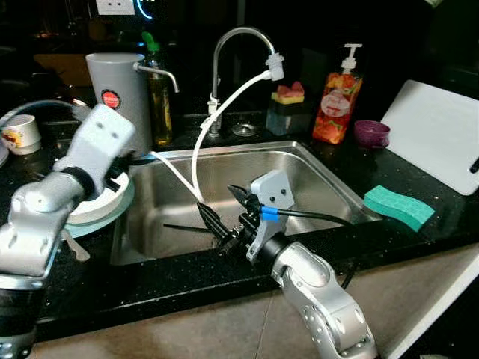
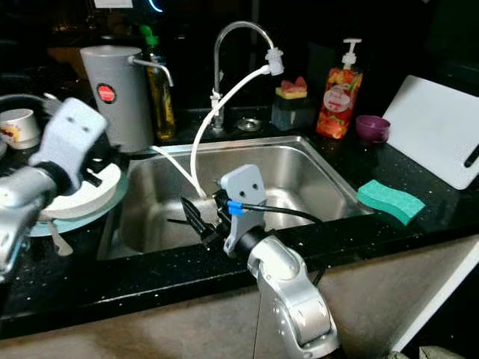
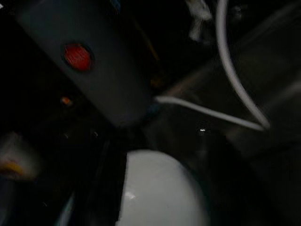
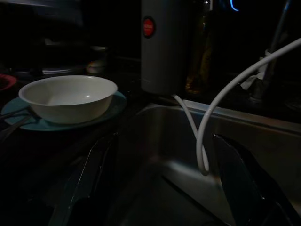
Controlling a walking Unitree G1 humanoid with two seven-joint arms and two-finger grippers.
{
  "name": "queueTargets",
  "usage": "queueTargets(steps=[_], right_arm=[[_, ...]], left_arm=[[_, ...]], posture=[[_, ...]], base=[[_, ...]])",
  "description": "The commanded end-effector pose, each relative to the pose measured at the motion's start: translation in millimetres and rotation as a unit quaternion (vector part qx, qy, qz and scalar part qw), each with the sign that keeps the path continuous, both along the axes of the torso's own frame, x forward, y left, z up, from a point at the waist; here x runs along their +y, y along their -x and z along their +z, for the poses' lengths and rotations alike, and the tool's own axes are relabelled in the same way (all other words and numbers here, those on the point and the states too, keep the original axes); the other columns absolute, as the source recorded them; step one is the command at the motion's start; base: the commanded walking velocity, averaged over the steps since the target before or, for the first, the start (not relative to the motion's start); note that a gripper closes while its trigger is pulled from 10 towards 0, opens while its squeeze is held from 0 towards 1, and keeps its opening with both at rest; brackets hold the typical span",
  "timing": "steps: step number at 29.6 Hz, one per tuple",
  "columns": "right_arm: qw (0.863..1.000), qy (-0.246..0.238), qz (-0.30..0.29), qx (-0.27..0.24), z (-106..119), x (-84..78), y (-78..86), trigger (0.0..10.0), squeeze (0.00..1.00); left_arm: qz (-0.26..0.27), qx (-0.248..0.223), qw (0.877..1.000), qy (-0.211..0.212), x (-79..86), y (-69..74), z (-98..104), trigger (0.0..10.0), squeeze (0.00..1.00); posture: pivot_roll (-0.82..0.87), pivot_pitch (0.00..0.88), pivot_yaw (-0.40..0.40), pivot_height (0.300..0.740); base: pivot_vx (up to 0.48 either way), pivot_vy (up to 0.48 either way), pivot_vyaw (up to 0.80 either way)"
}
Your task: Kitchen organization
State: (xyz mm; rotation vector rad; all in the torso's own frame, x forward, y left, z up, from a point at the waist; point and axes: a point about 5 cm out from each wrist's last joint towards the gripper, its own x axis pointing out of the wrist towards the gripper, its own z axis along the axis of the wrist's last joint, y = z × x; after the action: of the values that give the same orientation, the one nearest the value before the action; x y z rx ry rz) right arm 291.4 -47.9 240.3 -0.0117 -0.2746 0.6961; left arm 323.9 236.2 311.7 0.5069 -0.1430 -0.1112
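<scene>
Reaching arm: the right gripper (image 1: 217,224) is held level above the steel sink (image 1: 314,168), near its front wall, fingers spread wide apart and holding nothing.
Right wrist view: the two black fingers (image 4: 87,176) stand well apart with bare sink between them; ahead is the looped white hose (image 4: 207,122), which the head views show dropping from the tap (image 1: 239,37) into the basin.
Left arm: the left gripper (image 2: 93,168) is over the white bowl (image 2: 86,196) on the counter left of the sink; I cannot tell how far its fingers are open.
Bowl and plate: the right wrist view shows the bowl sitting in the middle of a teal plate (image 4: 106,110); in the head views the arm covers much of both.
Left wrist view: dark and blurred, but the bowl's rim and the grey canister (image 3: 94,70) with its red dot can be made out.
Counter right: a green sponge (image 1: 399,206) lies near the sink's right rim, a white cutting board (image 1: 438,134) beyond it.
Back row: a soap bottle (image 1: 338,101), a purple cup (image 1: 371,133), a mug (image 1: 21,133) at far left.
</scene>
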Motion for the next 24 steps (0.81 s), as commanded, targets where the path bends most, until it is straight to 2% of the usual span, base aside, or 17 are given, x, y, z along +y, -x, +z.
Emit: queueTargets(steps=[1, 6, 10, 13, 15, 20, 24], right_arm=[[1.000, -0.001, -0.002, 0.003, -2.0, -0.8, -1.8, 10.0, 0.00], [1.000, -0.001, -0.002, 0.001, -1.4, -0.9, -2.2, 10.0, 0.00], [1.000, -0.002, 0.000, -0.001, 0.0, 0.2, -2.4, 10.0, 0.00], [1.000, -0.003, 0.003, -0.004, 0.9, 1.1, -1.8, 10.0, 0.00], [1.000, -0.005, 0.009, -0.006, 1.5, 1.5, -0.9, 10.0, 0.00], [0.998, 0.007, 0.059, -0.012, 2.2, 10.4, 7.5, 10.0, 0.00], [0.996, 0.029, 0.086, -0.012, -0.7, 18.1, 12.0, 10.0, 0.00]], left_arm=[[-0.012, 0.039, 0.999, 0.021, 4.8, 0.1, -8.9, 10.0, 1.00], [-0.012, 0.082, 0.997, -0.008, 11.2, 0.5, -18.7, 10.0, 1.00], [-0.009, 0.102, 0.995, 0.008, 13.6, -1.8, -24.2, 10.0, 1.00], [-0.021, 0.124, 0.992, 0.002, 16.9, -1.3, -30.1, 10.0, 1.00], [-0.031, 0.143, 0.989, -0.009, 20.6, -0.1, -35.1, 10.0, 0.00], [-0.031, 0.168, 0.985, -0.037, 33.6, 0.0, -42.7, 10.0, 0.00], [-0.033, 0.178, 0.982, -0.050, 37.0, -0.4, -44.1, 10.0, 0.00]], posture=[[0.12, 0.083, -0.035, 0.740], [0.12, 0.081, -0.037, 0.740], [0.12, 0.076, -0.035, 0.740], [0.12, 0.076, -0.035, 0.740], [0.13, 0.071, -0.034, 0.740], [0.13, 0.067, -0.033, 0.740], [0.13, 0.063, -0.033, 0.740]], base=[[0.000, 0.000, 0.00], [0.000, 0.000, 0.00], [0.000, 0.000, 0.00], [0.000, 0.000, 0.00], [0.000, 0.000, 0.00], [0.000, 0.000, 0.00], [0.000, 0.000, 0.00]])
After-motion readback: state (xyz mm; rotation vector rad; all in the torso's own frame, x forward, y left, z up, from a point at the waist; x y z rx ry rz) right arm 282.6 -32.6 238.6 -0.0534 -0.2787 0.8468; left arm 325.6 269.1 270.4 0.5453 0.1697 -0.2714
